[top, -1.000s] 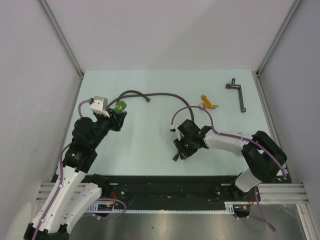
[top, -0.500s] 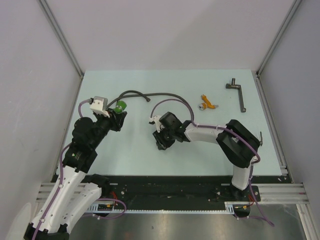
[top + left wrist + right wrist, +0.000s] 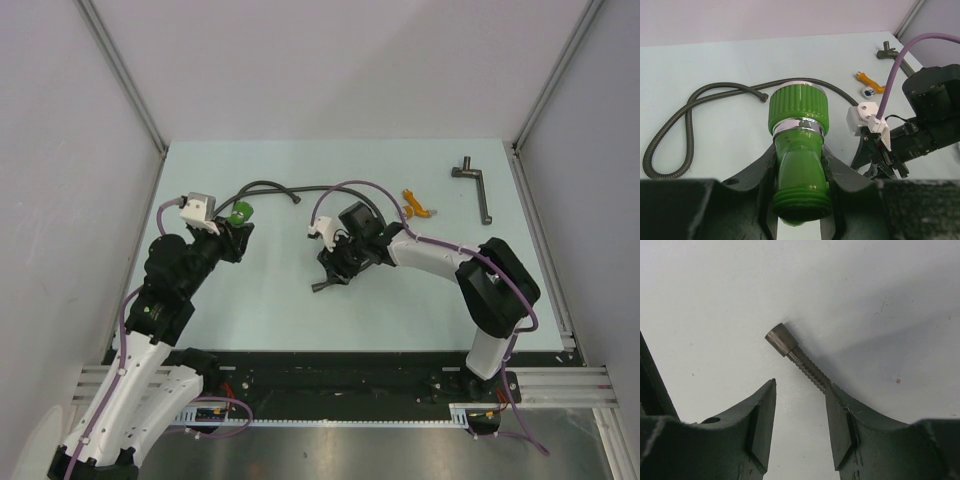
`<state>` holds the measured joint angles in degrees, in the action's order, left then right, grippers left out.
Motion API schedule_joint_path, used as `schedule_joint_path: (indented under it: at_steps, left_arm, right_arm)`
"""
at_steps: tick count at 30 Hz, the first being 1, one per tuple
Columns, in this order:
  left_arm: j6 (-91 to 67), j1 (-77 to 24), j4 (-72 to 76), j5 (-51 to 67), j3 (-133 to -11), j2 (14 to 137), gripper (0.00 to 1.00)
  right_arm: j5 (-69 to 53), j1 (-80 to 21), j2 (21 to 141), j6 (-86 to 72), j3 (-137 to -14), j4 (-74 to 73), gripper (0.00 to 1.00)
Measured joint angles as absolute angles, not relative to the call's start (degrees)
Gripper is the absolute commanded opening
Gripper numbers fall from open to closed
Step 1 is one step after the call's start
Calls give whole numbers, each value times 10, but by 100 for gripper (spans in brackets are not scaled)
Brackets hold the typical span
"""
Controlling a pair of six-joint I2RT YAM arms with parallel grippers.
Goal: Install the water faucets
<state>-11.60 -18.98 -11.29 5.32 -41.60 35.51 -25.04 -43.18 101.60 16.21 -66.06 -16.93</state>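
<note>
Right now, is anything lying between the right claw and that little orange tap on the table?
Only the grey hose: its metal end lies at the fingertips of the right claw, and the rest passes under the claw. Nothing else visible lies on the way to the orange tap.

Green faucet [image 3: 239, 212] partly behind left hand [image 3: 241, 224]

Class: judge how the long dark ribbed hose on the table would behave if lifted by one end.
The dark ribbed hose lies in loose curves, so it would probably sag and trail rather than stay stiff. Its round end cap might slip in a grip.
</note>
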Motion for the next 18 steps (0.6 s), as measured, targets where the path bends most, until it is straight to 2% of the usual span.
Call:
schedule_joint_path:
  at_steps: [5, 6, 13, 18]
  left_arm:
    - [-116, -190, -113, 53, -416, 355, 1]
    - [-116, -190, -113, 54, -416, 355, 1]
    - [-116, -190, -113, 62, -416, 356, 0]
    - [-119, -190, -113, 64, -416, 356, 1]
  right_arm:
    - [-260, -430, 1018, 233, -662, -186, 51]
    - [-260, -432, 1019, 244, -662, -186, 60]
    - [-246, -455, 1063, 295, -662, -171, 62]
    - [-245, -462, 1082, 312, -663, -145, 59]
